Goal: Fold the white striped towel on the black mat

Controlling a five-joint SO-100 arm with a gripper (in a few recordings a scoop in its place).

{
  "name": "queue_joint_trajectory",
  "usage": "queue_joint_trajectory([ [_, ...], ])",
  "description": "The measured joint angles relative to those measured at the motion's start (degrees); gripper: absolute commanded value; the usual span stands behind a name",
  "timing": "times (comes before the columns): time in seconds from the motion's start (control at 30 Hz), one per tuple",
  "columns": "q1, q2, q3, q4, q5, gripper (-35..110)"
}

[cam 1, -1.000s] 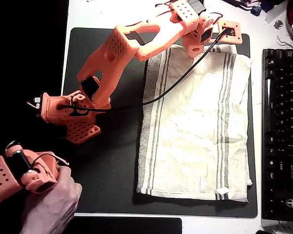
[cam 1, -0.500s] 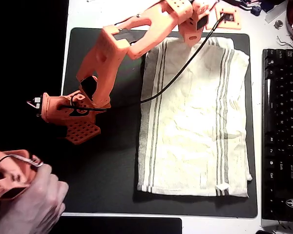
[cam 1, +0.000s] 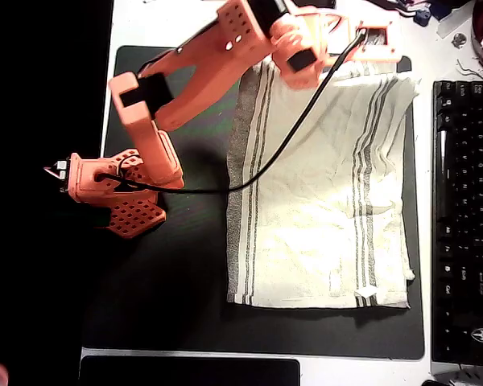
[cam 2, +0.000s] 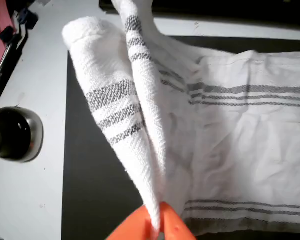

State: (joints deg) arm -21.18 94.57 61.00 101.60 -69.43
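**Towel corner lifted at the top of the mat**

A white desk carries a large matte black mat [cam 1: 185,305] with rounded corners; a black keyboard [cam 1: 465,217] lies along the right edge of the overhead view.

In the wrist view the orange gripper [cam 2: 157,220] is clenched on the towel [cam 2: 230,140]: two orange fingertips [cam 2: 172,225] at the bottom centre of the frame pinch a fold of cloth, which rises from them as a pulled-up ridge toward the upper left. In the overhead view the gripper [cam 1: 338,44] sits at the top centre of the frame, over the towel's upper edge.

Compared with half a second ago, the arm's elbow has swung higher and further left in the overhead view, the upper right part of the towel is drawn up and puckered, and the hand seen at the lower left has left the frame.

The towel [cam 1: 322,201] is cream-white, loosely woven and wrinkled, with groups of thin grey stripes near its left and right edges and a small white tag [cam 1: 365,291] near the lower right corner. Most of it lies flat on the right half of the mat. A black cable [cam 1: 274,157] crosses it from the arm's base at the left. A round black and silver object [cam 2: 12,132] stands at the left of the wrist view.
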Motion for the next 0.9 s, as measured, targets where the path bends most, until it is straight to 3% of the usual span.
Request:
queue_joint_trajectory([
  [0.23, 15.8, 7.2, 4.5, -0.1, -9.1, 0],
  [0.4, 25.8, 10.1, 14.6, -6.2, -15.2, 0],
  [0.67, 41.7, 2.0, 28.9, -25.0, -22.7, 0],
  [0.9, 49.0, -9.6, 35.9, -41.5, -29.4, 2],
])
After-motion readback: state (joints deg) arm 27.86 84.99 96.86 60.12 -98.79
